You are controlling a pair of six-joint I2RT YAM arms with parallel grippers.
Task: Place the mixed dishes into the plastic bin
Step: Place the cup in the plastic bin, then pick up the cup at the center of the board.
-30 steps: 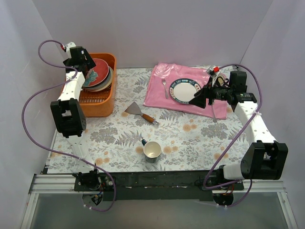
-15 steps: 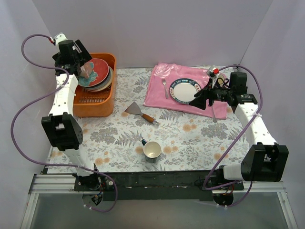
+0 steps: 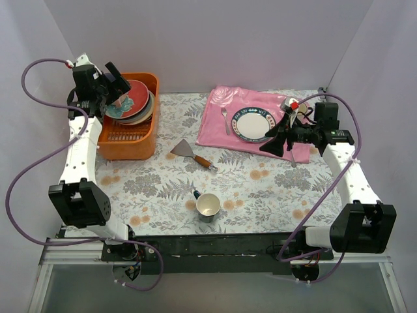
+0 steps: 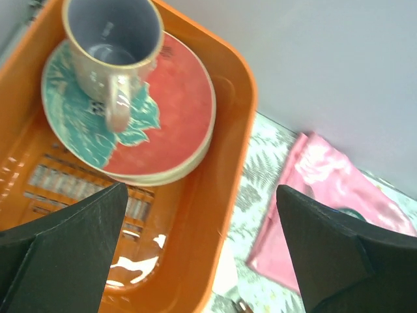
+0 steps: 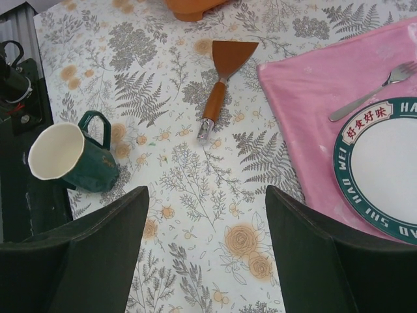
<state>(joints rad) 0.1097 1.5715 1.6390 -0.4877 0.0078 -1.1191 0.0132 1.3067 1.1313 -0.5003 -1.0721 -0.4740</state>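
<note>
The orange plastic bin point(image 3: 129, 145) point(image 4: 218, 195) stands at the far left of the table. Inside it a stack of plates leans toward the back, with a red and teal plate point(image 3: 133, 101) point(image 4: 172, 98) on top. A grey mug with a lilac inside point(image 3: 119, 98) point(image 4: 114, 45) rests on that plate, handle toward the camera. My left gripper point(image 3: 115, 77) point(image 4: 201, 190) hovers open above the bin's back left corner, holding nothing. My right gripper point(image 3: 270, 145) point(image 5: 206, 190) hangs open and empty over the tablecloth beside the pink cloth.
A green-rimmed white plate point(image 3: 253, 124) point(image 5: 391, 169) and a fork point(image 3: 225, 119) point(image 5: 371, 98) lie on a pink cloth point(image 3: 221, 127). A wooden-handled scraper point(image 3: 192, 153) point(image 5: 221, 78) lies mid-table. A cream mug with a dark green outside point(image 3: 208, 205) point(image 5: 68, 160) stands near the front.
My left gripper opened fully, left the mug on the plate stack and drew back up and to the left. The right arm shifted only slightly.
</note>
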